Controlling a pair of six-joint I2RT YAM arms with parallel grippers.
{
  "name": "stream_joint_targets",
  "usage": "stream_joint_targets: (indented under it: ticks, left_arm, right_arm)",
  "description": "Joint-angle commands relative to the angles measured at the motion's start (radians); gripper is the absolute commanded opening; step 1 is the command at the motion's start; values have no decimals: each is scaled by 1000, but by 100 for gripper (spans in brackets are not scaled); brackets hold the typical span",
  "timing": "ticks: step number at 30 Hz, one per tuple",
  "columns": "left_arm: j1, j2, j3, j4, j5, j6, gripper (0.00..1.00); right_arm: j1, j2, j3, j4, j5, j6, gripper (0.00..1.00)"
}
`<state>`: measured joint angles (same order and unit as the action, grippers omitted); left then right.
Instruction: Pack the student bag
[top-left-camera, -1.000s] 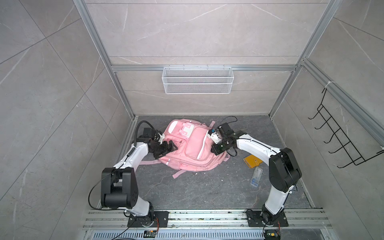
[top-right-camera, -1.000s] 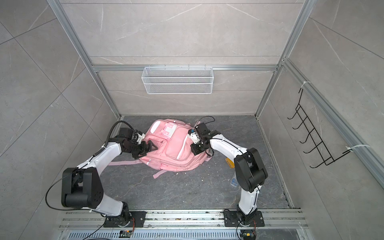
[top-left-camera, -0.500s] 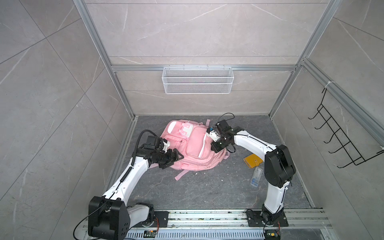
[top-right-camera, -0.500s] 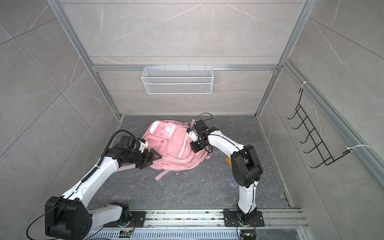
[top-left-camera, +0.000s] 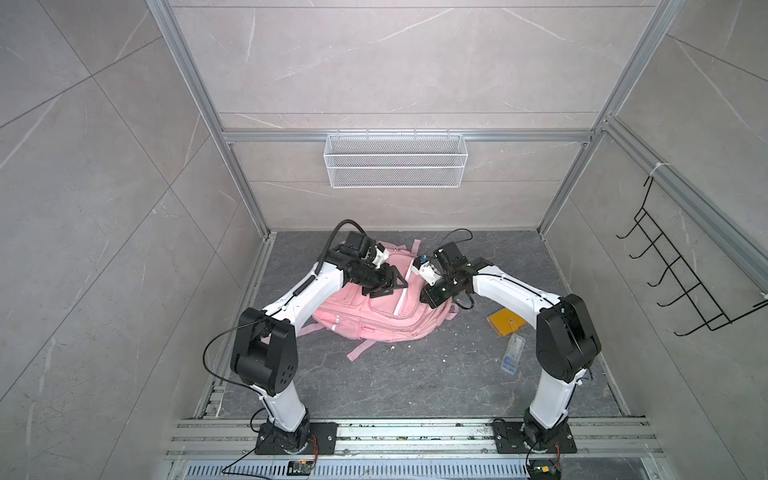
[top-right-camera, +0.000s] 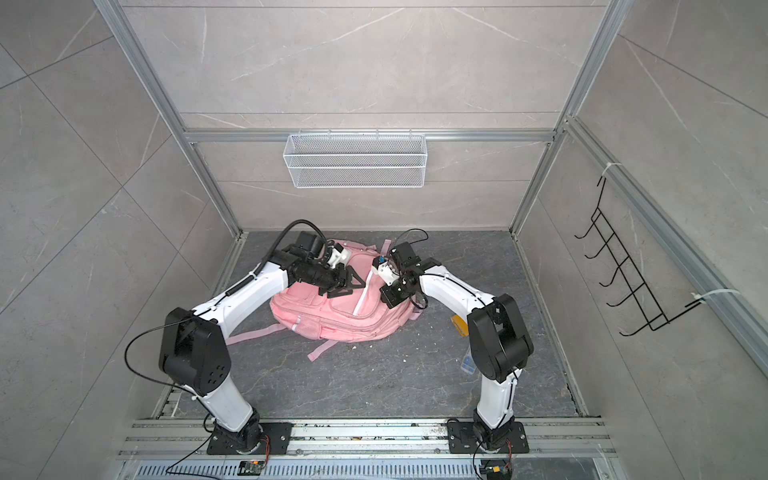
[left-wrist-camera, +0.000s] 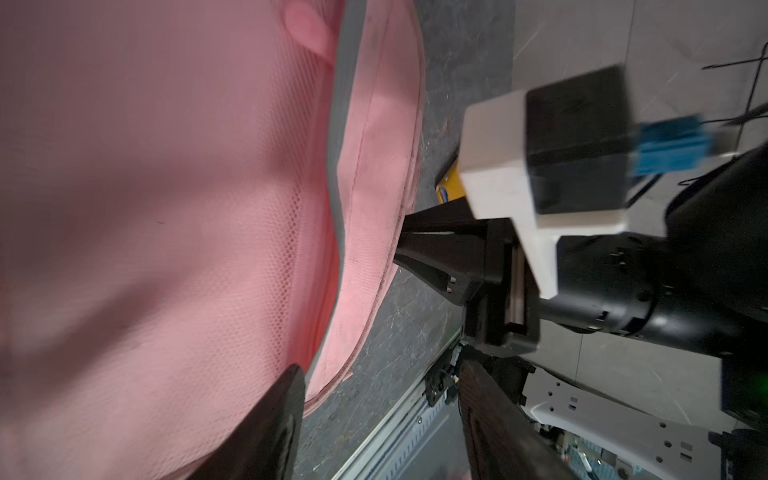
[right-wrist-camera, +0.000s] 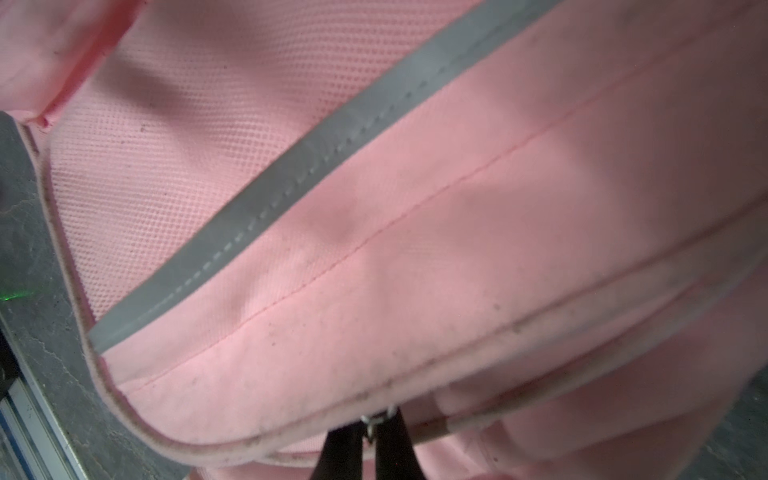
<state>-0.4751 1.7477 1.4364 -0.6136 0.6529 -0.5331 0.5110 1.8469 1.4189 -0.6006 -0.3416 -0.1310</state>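
Observation:
The pink student bag (top-left-camera: 374, 316) lies flat on the dark floor in both top views, straps trailing toward the front. My left gripper (top-left-camera: 392, 286) hovers over the bag's upper middle, open. In the left wrist view its fingers (left-wrist-camera: 282, 419) stand apart with only floor between them, one beside the bag (left-wrist-camera: 166, 208). My right gripper (top-left-camera: 424, 299) sits at the bag's right edge. In the right wrist view it (right-wrist-camera: 368, 442) is shut on a small metal zipper pull (right-wrist-camera: 376, 417) along the bag's seam (right-wrist-camera: 415, 208).
A yellow notebook (top-left-camera: 505, 322) and a clear plastic box (top-left-camera: 513, 353) lie on the floor right of the bag, under the right arm. A white wire basket (top-left-camera: 395, 160) hangs on the back wall, a black hook rack (top-left-camera: 685, 282) on the right wall.
My left arm has swung from the bag's left side to above its upper middle, and its jaws have narrowed. The right gripper has stayed shut at the bag's right edge.

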Motion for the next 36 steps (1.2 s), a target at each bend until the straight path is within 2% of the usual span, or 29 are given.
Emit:
stream_joint_targets:
  ticks: [1, 5, 10, 12, 15, 19, 23, 27, 31, 36]
  left_arm:
    - [-20, 31, 26, 56, 1, -28, 59]
    - [-51, 97, 48, 72, 21, -30, 56]
    - [-58, 103, 5, 159, 33, -84, 37]
    - [-58, 93, 3, 167, 30, -87, 35]
    - [-57, 68, 12, 162, 22, -74, 35]
    - [-45, 45, 29, 84, -30, -18, 44]
    - [3, 56, 6, 98, -38, -15, 51]
    - [9, 88, 41, 42, -77, 38, 66]
    - [-18, 99, 21, 61, -46, 37, 65]
    - [-101, 109, 0, 91, -16, 31, 49]
  right_arm:
    - [10, -41, -4, 46, -61, 4, 0]
    - [9, -43, -8, 41, -65, -5, 0]
    - [9, -50, -3, 33, -63, -15, 0]
    - [9, -53, -3, 30, -62, -16, 0]
    - [9, -56, -9, 27, -59, -19, 0]
    - [8, -64, -18, 33, -54, -19, 0]
    - [7, -67, -16, 29, -56, -21, 0]
    - [8, -66, -14, 19, -57, -24, 0]
    - [7, -63, -11, 13, -53, -24, 0]
    - [7, -61, -8, 21, -50, -18, 0]
